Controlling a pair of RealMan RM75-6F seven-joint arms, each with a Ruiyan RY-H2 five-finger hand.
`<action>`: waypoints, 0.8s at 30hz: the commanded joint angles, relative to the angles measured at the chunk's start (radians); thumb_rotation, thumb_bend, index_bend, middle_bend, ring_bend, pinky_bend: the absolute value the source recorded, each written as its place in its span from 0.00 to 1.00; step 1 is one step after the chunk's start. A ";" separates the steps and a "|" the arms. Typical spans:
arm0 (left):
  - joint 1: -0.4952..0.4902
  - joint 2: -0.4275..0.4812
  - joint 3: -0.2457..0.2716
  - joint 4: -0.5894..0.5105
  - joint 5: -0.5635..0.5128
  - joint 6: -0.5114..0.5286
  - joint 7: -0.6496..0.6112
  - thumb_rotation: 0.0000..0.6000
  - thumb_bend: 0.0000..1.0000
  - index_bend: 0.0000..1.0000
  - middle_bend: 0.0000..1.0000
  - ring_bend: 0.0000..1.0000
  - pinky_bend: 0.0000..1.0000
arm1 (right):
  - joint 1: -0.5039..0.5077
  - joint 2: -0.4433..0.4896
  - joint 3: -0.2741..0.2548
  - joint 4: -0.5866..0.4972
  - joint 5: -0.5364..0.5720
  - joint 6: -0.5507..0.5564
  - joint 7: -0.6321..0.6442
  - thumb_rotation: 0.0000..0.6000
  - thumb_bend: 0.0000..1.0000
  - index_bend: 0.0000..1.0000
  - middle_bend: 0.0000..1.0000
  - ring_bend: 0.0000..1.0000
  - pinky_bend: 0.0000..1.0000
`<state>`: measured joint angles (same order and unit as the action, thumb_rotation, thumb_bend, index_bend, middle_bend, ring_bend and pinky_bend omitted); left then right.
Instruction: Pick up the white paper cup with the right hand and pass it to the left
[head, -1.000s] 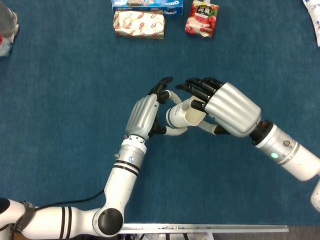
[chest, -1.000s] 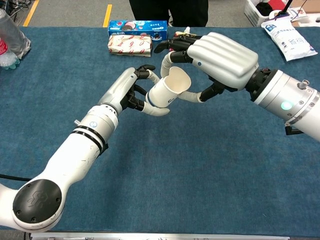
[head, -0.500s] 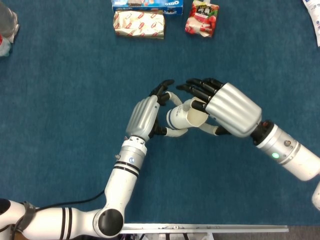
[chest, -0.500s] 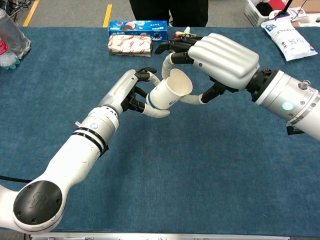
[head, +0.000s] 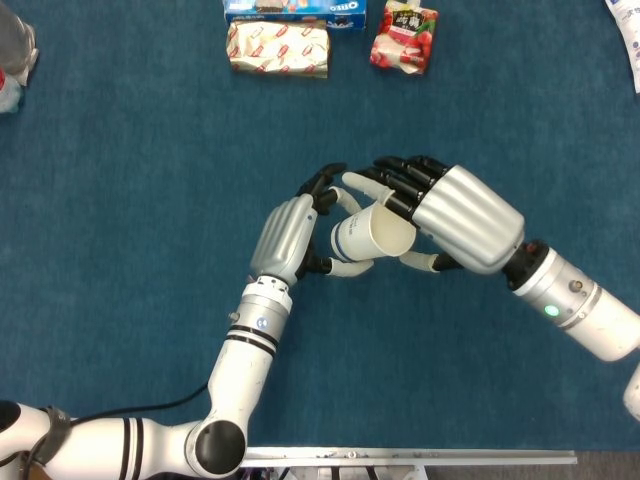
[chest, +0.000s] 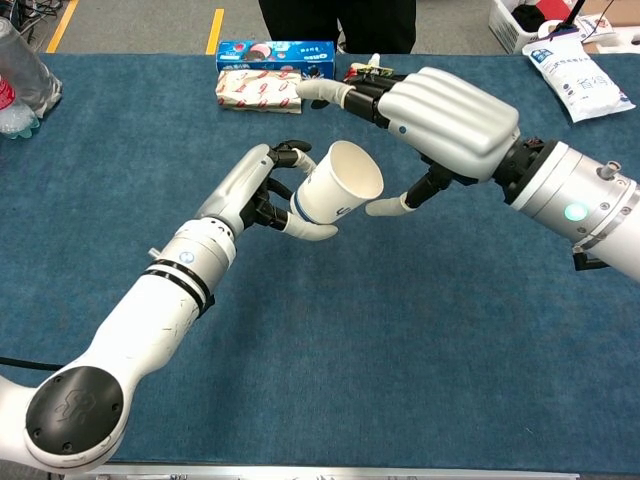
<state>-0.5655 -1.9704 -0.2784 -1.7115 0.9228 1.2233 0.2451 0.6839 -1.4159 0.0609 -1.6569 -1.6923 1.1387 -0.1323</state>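
The white paper cup (head: 362, 235) (chest: 335, 186) lies tilted above the blue table, its mouth facing my right hand. My left hand (head: 289, 234) (chest: 255, 190) grips the cup at its base end, fingers curled around it. My right hand (head: 456, 215) (chest: 445, 112) is at the cup's mouth with its fingers straightened out above the cup and its thumb held off below the rim. In the chest view a gap shows between those fingers and the cup.
At the table's far edge lie a blue Oreo box (chest: 275, 50), a foil snack pack (head: 278, 48) (chest: 259, 90) and a red snack bag (head: 404, 38). A white bag (chest: 580, 80) lies far right, a plastic bottle (chest: 20, 70) far left.
My right hand's fingers have uncurled and lifted off the cup. The cup has stayed in my left hand and tipped slightly; both arms have barely moved.
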 joint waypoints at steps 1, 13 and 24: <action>0.002 0.000 0.001 0.000 0.002 0.001 0.000 1.00 0.00 0.55 0.12 0.15 0.32 | -0.002 0.001 0.000 0.000 -0.004 0.008 0.007 1.00 0.00 0.00 0.20 0.16 0.30; 0.013 0.002 0.010 0.001 0.016 0.006 0.000 1.00 0.00 0.55 0.12 0.15 0.32 | -0.024 0.033 -0.015 -0.024 -0.031 0.047 0.019 1.00 0.00 0.00 0.20 0.16 0.30; 0.005 -0.002 -0.002 0.012 0.010 -0.015 0.004 1.00 0.00 0.55 0.12 0.15 0.32 | -0.036 0.043 -0.012 -0.030 -0.016 0.051 0.029 1.00 0.00 0.00 0.20 0.16 0.30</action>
<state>-0.5589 -1.9714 -0.2783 -1.7011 0.9334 1.2102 0.2482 0.6483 -1.3733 0.0483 -1.6868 -1.7088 1.1895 -0.1043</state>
